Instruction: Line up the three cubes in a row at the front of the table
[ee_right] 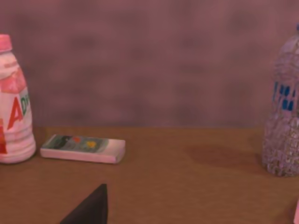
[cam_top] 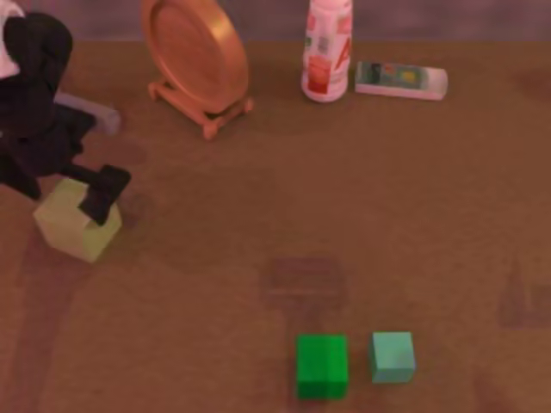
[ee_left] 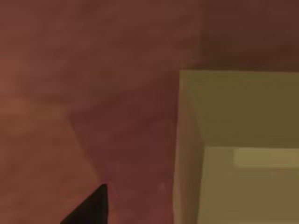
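While the left claw sits over the pale yellow-green cube at the frame's left edge, its spread cannot be told. Bright green cube and teal cube stand near each other, apart, bottom centre of the counter. Right claw unseen from above.

Matte black left arm — bulky segments, white patch, black gripper.
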Robot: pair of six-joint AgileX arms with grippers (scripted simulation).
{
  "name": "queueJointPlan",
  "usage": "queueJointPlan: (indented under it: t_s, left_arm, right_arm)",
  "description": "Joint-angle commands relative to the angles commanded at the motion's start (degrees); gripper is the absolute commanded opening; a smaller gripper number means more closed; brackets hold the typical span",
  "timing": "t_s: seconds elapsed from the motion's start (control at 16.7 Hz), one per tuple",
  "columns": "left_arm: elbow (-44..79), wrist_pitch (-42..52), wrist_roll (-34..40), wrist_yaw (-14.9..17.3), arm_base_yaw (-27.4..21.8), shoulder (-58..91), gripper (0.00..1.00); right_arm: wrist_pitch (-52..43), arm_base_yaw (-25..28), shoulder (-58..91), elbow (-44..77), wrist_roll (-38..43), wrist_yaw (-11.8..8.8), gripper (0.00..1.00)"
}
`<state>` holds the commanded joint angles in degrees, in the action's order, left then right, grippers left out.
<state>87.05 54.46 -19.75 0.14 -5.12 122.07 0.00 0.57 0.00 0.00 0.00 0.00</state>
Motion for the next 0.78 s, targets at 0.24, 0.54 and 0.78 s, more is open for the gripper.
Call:
queueJointPlan:
  t_s: [0.24,0.54,0.78]
  left_arm:
    - [-4.5,-7.3,0.0,0.0,0.0,3.2,1.00]
    - [-4.7,-7.6,-0.1,0.0,0.0,3.4,0.92]
    - [-4.7,-7.6,-0.1,0.0,0.0,3.4,0.62]
  right_arm:
    - [0.0,0.0,0.0,0.0,0.0,0.0,1.00]
    - [0.0,0.0,0.0,0.0,0.0,0.0,1.00]
    - [0.0,0.0,0.0,0.0,0.0,0.0,1.00]
